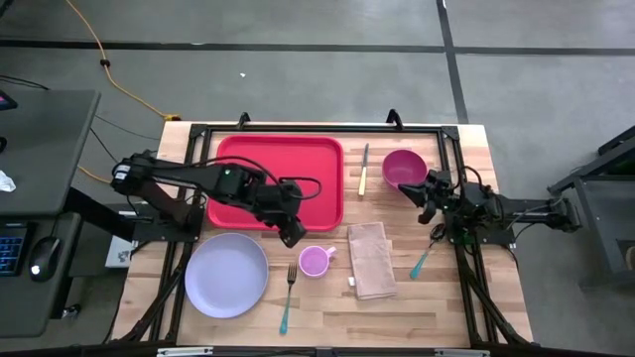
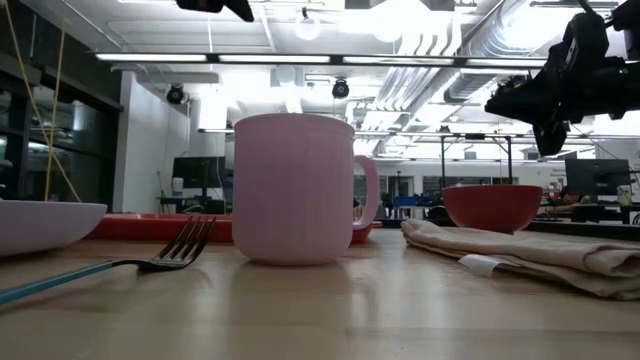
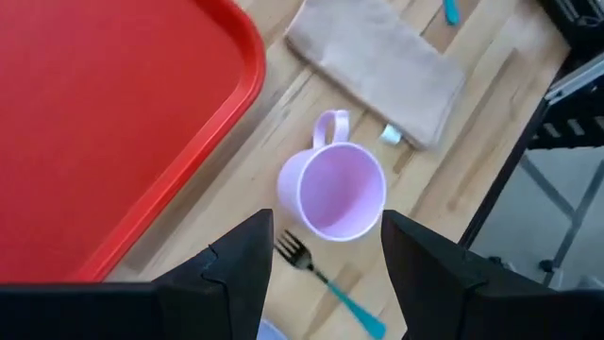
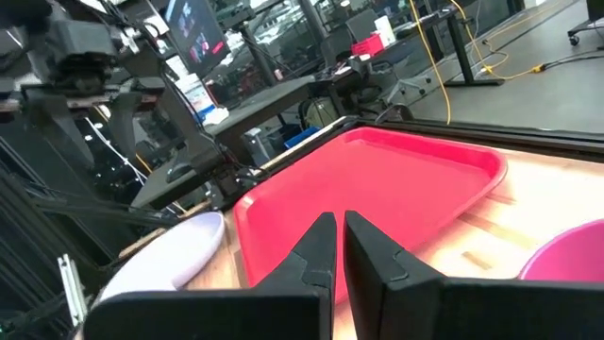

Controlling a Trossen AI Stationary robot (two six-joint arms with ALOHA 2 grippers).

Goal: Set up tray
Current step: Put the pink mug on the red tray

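The big flat red plastic tray (image 1: 281,181) with rounded corners lay flat on the wooden table (image 1: 446,297), at the far side and a bit left of the middle. Its long side ran from left to right across the table, and nothing was on it.

My left gripper (image 1: 292,236) hung over the near right corner of the tray, above the table. Its two dark fingers (image 3: 241,269) were partly open and held nothing. Through its wrist camera I saw the small light purple cup (image 3: 333,188) with a handle just past the fingers, standing upright beside the tray's edge and not touching it.

My right gripper (image 1: 425,201) hung in the air near the dark pink round bowl (image 1: 403,168), to the right of the tray. Its fingers (image 4: 316,246) were pressed together with nothing between them, and it pointed toward the tray.

Near the front left sat the round light purple plate (image 1: 226,275). A fork with a blue handle (image 1: 287,297) lay between the plate and the cup. A folded tan cloth napkin (image 1: 371,260) lay to the right of the cup. A knife with a yellow handle (image 1: 363,171) lay between the tray and the bowl. Another blue-handled thing (image 1: 422,260) lay under the right arm, and I could not tell what it was.
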